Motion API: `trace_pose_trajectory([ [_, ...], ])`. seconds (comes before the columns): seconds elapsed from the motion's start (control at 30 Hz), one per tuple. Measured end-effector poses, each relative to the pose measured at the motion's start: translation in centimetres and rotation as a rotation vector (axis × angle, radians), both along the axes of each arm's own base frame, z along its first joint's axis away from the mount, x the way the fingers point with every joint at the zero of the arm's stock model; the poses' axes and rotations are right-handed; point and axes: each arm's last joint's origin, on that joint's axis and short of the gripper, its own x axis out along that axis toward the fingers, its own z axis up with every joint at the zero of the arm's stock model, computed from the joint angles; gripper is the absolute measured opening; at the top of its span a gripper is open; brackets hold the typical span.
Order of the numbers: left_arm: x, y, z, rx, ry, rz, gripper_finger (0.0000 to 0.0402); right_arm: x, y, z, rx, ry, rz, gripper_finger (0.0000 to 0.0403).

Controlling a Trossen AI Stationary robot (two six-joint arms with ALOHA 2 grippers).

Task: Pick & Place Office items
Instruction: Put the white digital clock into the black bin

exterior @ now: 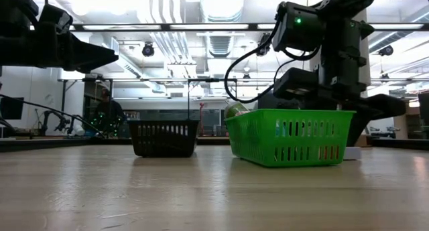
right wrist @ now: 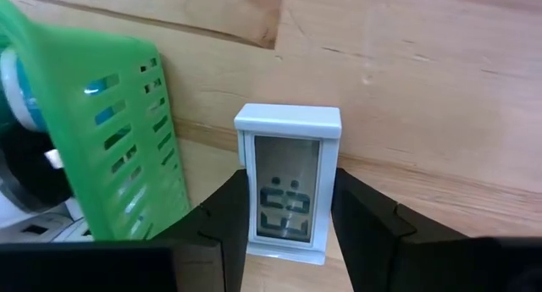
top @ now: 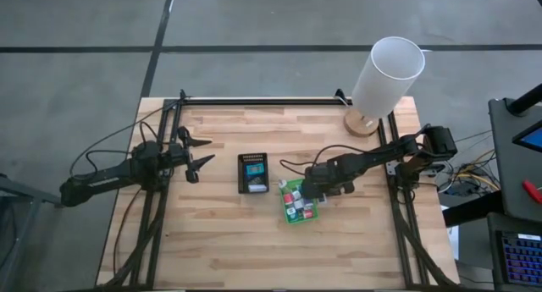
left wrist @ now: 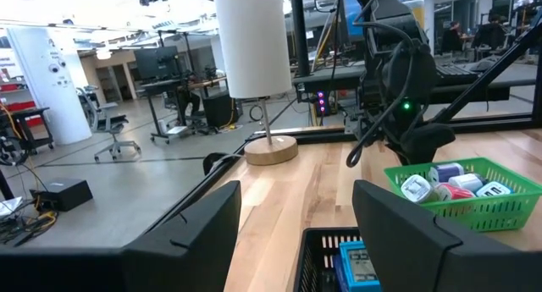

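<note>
A small white item with a grey display lies flat on the wooden table, just outside the green tray. My right gripper stands over it, shut on it. The green tray holds several small white, red and blue office items. The black ribbed tray holds a blue item. My left gripper hovers open and level at the table's left, touching nothing. My right gripper pinches the white display item by its two long sides between its two fingers. The fingers come from above, pointing steeply down. The item lies flat on the table, display up, close beside the green tray's wall.
A white-shaded lamp on a round wooden base stands at the table's far right corner. Black frame rails run along the table's left, right and far edges. Bare wood lies in front of both trays.
</note>
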Motion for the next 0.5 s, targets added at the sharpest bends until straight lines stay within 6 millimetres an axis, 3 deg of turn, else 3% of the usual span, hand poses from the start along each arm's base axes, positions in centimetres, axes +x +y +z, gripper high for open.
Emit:
trace_pose_trajectory([
  [0.27, 0.0, 0.0, 0.0, 0.000, 0.000, 0.000, 0.0234, -0.8, -0.2, 1.7, -0.028, -0.028, -0.005, 0.0135],
  [0.5, 0.0, 0.0, 0.0, 0.000, 0.000, 0.000, 0.0234, -2.6, -0.7, 5.1, -0.140, -0.099, -0.028, 0.0135],
])
